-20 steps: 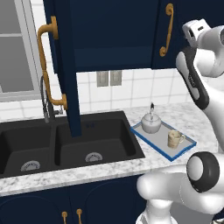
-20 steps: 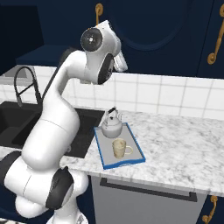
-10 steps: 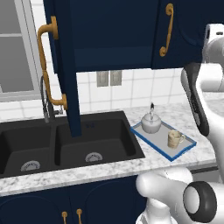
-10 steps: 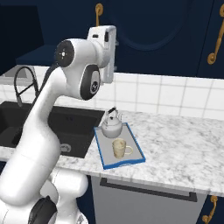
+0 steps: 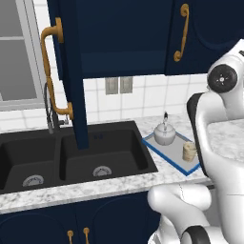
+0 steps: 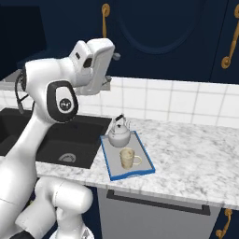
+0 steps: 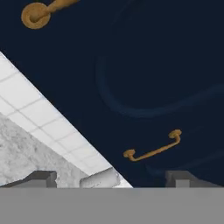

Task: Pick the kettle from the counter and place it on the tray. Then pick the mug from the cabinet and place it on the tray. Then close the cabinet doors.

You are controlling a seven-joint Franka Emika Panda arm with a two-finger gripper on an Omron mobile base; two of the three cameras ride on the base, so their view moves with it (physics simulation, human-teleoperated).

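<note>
Moved: white arm swung its upper links left since the earlier frame.
Left base view: squat silvery-grey kettle (image 5: 163,134) and beige ceramic mug (image 5: 189,151) on blue-rimmed grey tray (image 5: 167,151); one navy cabinet door (image 5: 71,71) open.
Right base view: speckled marble counter (image 6: 196,158) beside tray.
Hand view: tool (image 7: 109,177) fingers apart, facing a navy door.

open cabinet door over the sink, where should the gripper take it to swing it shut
Go for the long brass handle on the open door. The door stands edge-on out from the cabinet, so come in from its handle side, the sink-tap side, and push it back. The gripper is open and faces a closed door.
</note>
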